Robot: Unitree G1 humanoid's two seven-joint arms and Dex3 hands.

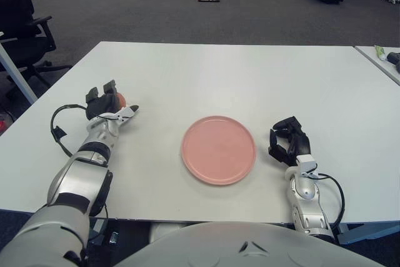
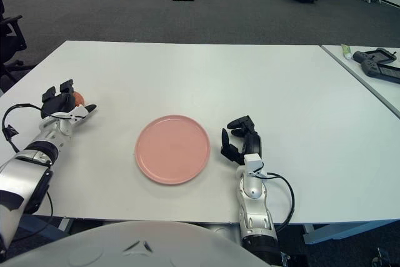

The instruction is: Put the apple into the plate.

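A small red-orange apple (image 1: 121,99) sits on the white table (image 1: 237,73) near its left side, mostly hidden by my left hand (image 1: 112,104). That hand reaches around the apple, its dark fingers (image 1: 100,95) bent over the left side and the thumb stretched out on the right; I see no firm grip. The pink plate (image 1: 219,149) lies bare in the middle of the table, nearer the front edge. My right hand (image 1: 285,141) shows just right of the plate, fingers loosely bent, holding nothing.
A black office chair (image 1: 22,26) stands off the table's left corner. A second table (image 1: 382,60) at the far right carries a few small items. The table's front edge runs close below both forearms.
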